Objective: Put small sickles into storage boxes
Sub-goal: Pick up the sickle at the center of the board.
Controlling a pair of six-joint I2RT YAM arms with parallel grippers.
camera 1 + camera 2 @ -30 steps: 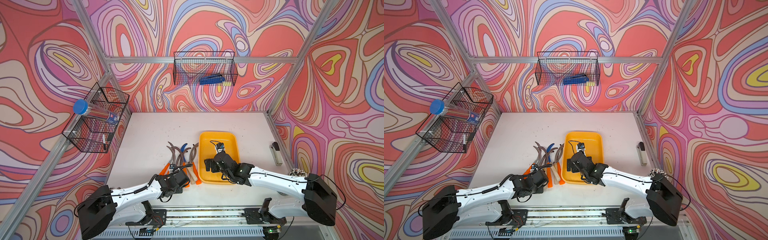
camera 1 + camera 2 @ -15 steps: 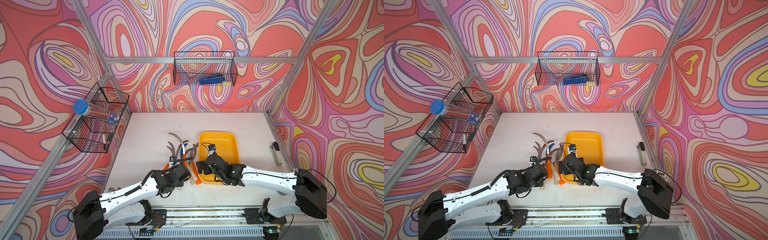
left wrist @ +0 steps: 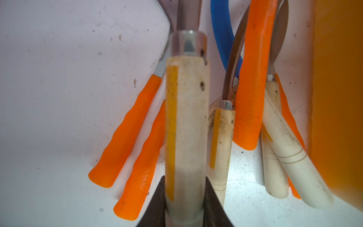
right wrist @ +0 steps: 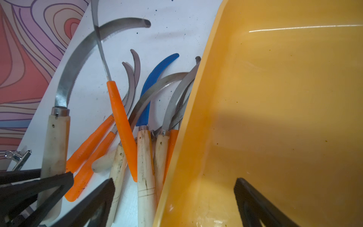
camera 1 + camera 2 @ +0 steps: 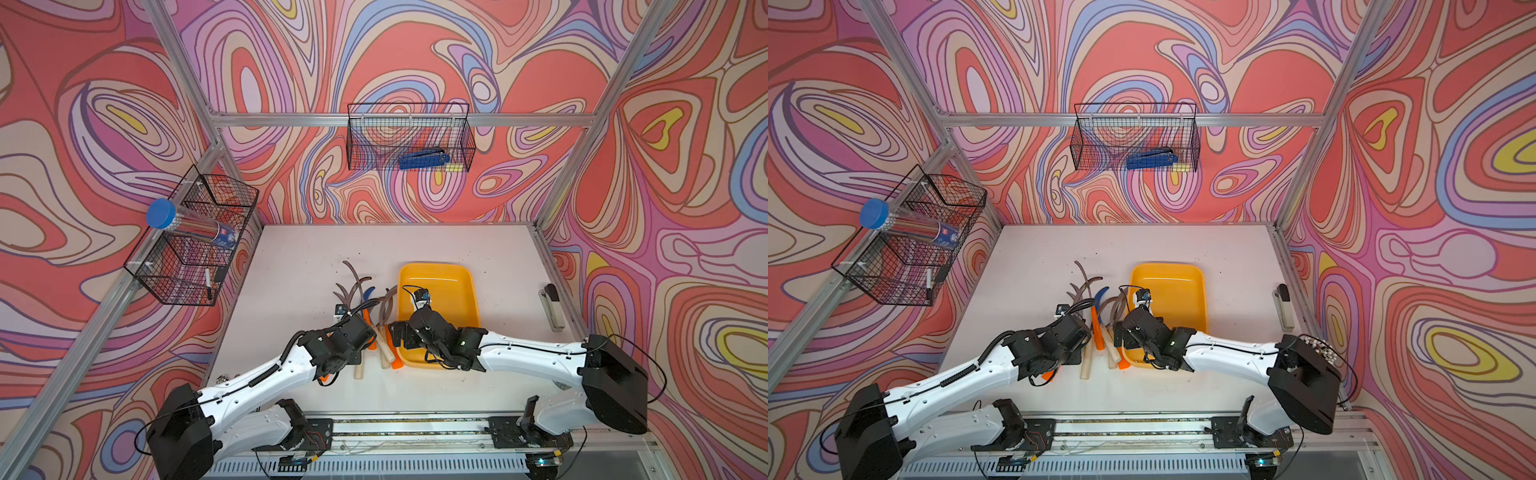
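Several small sickles (image 5: 376, 328) lie in a pile on the white table, left of the yellow storage box (image 5: 457, 282); one has a blue blade (image 4: 157, 74). My left gripper (image 3: 184, 206) is shut on the pale wooden handle (image 3: 186, 127) of one sickle, held above the pile. Its long grey blade (image 4: 78, 59) curves away from the handle. My right gripper (image 4: 174, 196) is open and straddles the box's left rim (image 4: 188, 127) near its front corner. One of its fingers (image 4: 94, 198) hangs over the handles, the other inside the box, which holds no sickle.
A black wire basket (image 5: 409, 137) on the back wall holds a blue tool (image 5: 424, 160). Another basket (image 5: 195, 237) on the left wall holds a blue-capped tube (image 5: 187, 222). A stapler-like object (image 5: 550, 307) lies at the table's right edge.
My left gripper has moved away from the table's front edge, raising the wooden-handled sickle out of the pile. My open right gripper has shifted left from over the box to its left rim.
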